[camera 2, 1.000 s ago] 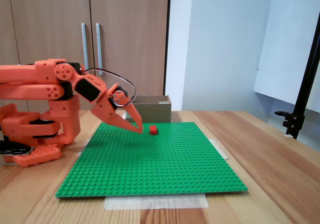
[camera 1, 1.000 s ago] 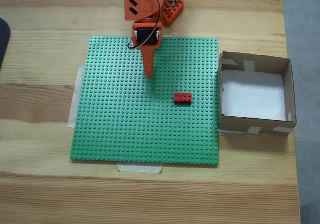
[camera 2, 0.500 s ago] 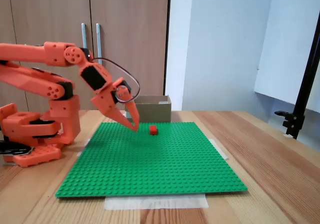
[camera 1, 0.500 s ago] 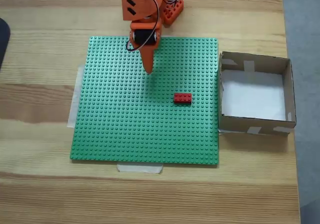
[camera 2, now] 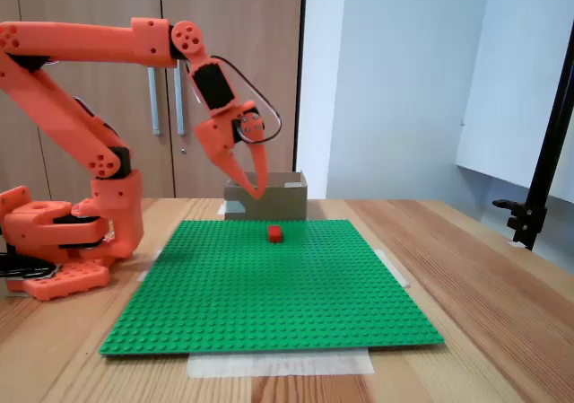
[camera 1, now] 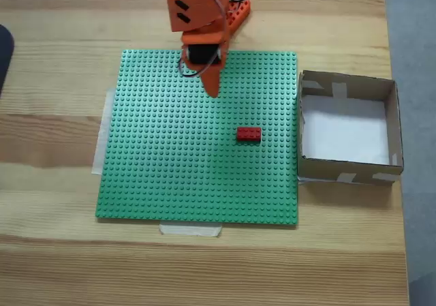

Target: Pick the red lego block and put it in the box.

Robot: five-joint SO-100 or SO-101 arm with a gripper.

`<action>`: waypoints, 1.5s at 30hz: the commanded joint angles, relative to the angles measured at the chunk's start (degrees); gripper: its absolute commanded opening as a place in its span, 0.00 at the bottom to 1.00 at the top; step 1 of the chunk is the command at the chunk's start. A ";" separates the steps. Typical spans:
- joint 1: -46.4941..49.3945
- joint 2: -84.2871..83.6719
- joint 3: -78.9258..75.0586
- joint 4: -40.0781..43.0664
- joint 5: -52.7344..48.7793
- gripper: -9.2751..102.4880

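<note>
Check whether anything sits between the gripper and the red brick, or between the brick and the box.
Nothing visible does. The gripper hangs above the green baseplate, with only bare studs between it and the red brick. From the brick to the box there is bare baseplate, then the box's near wall to lift over.

You have two still cameras. One looks straight down from above, with the arm's base at the top edge, the pincer [camera 1: 213, 91] pointing down the picture, and the box [camera 1: 393, 122] to its right. The other stands low at table height, side-on, pincer [camera 2: 254, 190] mid-frame, base left. Both share the green baseplate [camera 1: 170, 176] beneath the pincer.
</note>
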 commanded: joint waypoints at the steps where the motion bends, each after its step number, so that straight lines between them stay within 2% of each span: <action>1: -1.32 -4.83 -8.44 2.72 2.02 0.09; 24: -11.78 -33.57 -38.23 15.29 17.49 0.09; 32: -11.60 -37.53 -38.23 15.12 20.74 0.10; 45: -10.81 -37.62 -31.99 13.71 16.17 0.23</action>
